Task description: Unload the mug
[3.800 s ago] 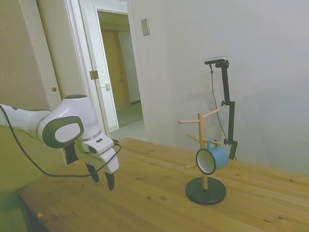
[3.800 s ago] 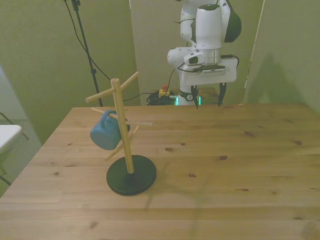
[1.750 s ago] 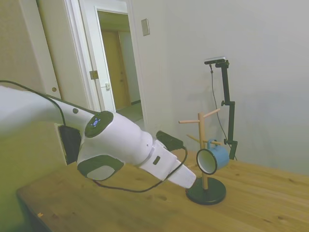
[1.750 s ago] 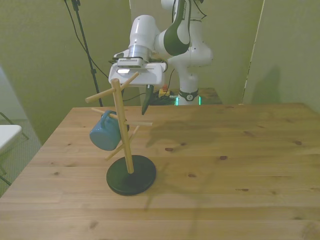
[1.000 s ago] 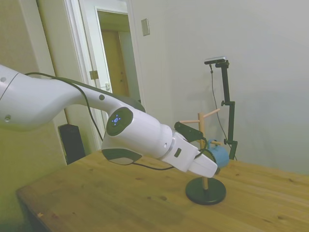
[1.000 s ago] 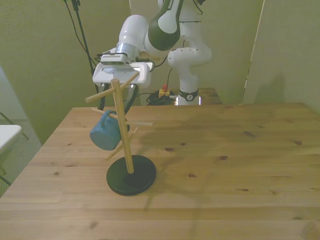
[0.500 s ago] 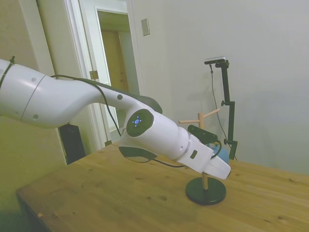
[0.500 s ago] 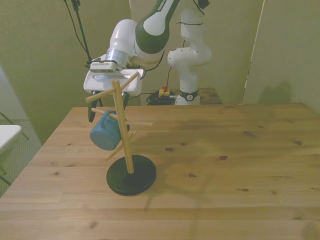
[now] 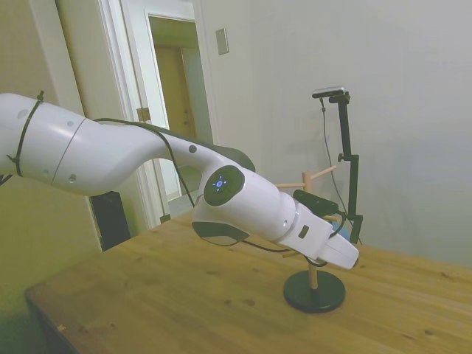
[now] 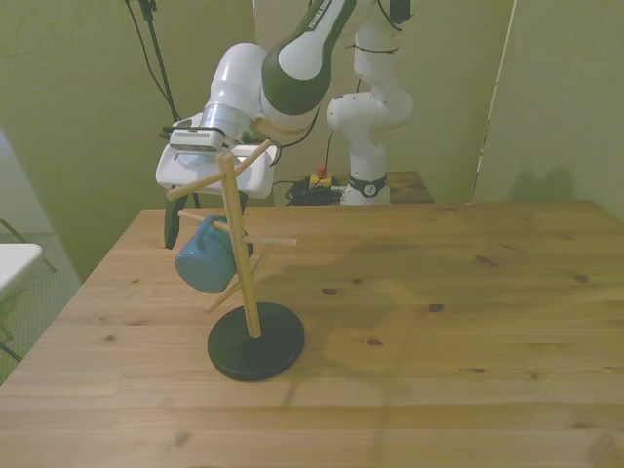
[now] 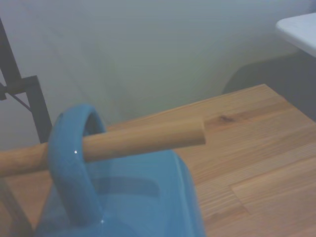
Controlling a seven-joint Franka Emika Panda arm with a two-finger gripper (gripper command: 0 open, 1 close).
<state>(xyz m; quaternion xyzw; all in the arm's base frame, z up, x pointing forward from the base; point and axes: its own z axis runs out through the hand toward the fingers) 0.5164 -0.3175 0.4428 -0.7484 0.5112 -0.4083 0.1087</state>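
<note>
While the small blue-teal enamel mug hangs by its handle from a lower peg of the wooden peg rack, the white robot arm's hand sits close behind it. Its dark fingers are apart: one shows just beside the mug toward the front view's left, the other is largely hidden behind the rack's post. Up close in the wrist view, the pale round peg passes through the loop of the mug's handle.

The rack stands on a round black base on the knotty, pale wooden plank desk, nearer the front view's left. The side view shows a plain light wall, a small wall plate and an open white-framed doorway onto a corridor. A blue light glows on an arm joint. Lettering runs along the upper arm in the front view, too small to read.
</note>
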